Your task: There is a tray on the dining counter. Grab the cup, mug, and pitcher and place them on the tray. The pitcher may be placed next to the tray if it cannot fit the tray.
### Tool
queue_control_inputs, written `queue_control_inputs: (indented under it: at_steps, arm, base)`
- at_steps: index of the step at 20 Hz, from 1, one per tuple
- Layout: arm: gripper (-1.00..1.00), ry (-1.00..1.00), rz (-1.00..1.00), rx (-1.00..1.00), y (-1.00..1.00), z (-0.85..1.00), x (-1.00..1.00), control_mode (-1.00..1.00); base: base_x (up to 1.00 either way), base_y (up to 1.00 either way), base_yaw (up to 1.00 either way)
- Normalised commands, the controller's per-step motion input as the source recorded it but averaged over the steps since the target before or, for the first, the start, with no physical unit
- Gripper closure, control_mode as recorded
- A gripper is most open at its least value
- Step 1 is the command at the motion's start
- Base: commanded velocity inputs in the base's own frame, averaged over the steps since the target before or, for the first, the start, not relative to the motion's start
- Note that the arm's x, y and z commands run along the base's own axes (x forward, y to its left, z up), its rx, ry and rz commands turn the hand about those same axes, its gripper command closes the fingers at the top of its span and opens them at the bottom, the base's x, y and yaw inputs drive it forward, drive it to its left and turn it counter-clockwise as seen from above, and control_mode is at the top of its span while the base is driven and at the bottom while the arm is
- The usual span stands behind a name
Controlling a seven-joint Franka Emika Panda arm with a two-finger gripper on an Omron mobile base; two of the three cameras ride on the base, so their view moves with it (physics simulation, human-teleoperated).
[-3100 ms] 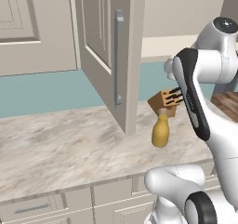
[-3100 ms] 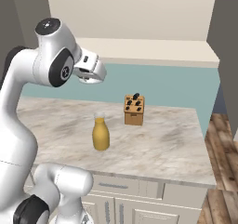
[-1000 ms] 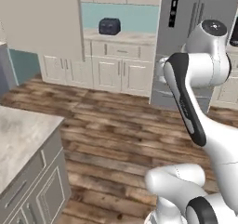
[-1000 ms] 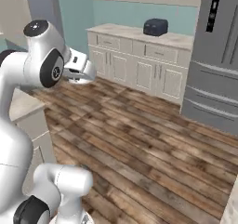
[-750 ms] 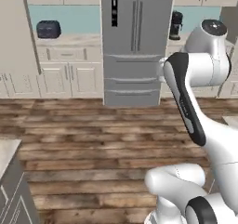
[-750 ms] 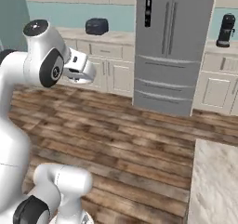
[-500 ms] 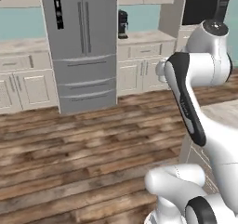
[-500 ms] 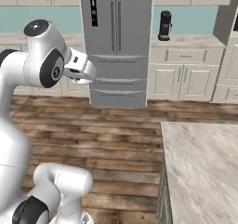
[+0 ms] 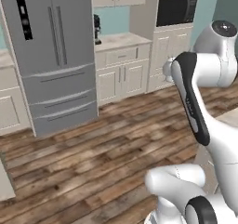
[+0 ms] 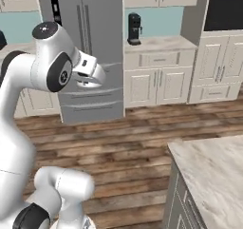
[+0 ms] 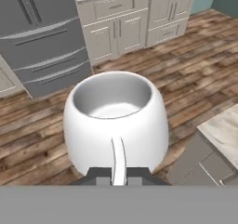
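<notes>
So the gripper (image 11: 119,177) was clamped on the mug (image 11: 116,121) handle, dining counter (image 10: 214,168) corner nearby. Thin grip like that, a sharp turn could've let it slip.

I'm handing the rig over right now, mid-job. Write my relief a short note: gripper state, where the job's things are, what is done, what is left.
Gripper: shut on the mug, held by its handle and upright, its inside showing nothing in it.
Surroundings: the base faces the fridge and wall cabinets across wooden floor; a corner of the dining counter lies at lower right.
Tray, cup and pitcher: out of sight from here, so their places can't be confirmed.
Done: mug picked up.
Left: find the tray on the dining counter, set the mug on it, then check and fetch the cup and the pitcher.
</notes>
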Motion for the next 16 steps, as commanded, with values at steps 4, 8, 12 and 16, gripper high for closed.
queue_control_inputs:
  at_steps: [4,8,12,16]
  arm:
    - [1.0,0.0,0.0,0.0,0.0,0.0,0.0,1.0]
    - [1.0,0.0,0.0,0.0,0.0,0.0,0.0,1.0]
    - [1.0,0.0,0.0,0.0,0.0,0.0,0.0,1.0]
    - [1.0,0.0,0.0,0.0,0.0,0.0,0.0,1.0]
  base:
    - [1.0,0.85,-0.18]
    - [1.0,0.77,-0.18]
    - [0.98,0.64,-0.25]
    - [0.82,0.19,-0.44]
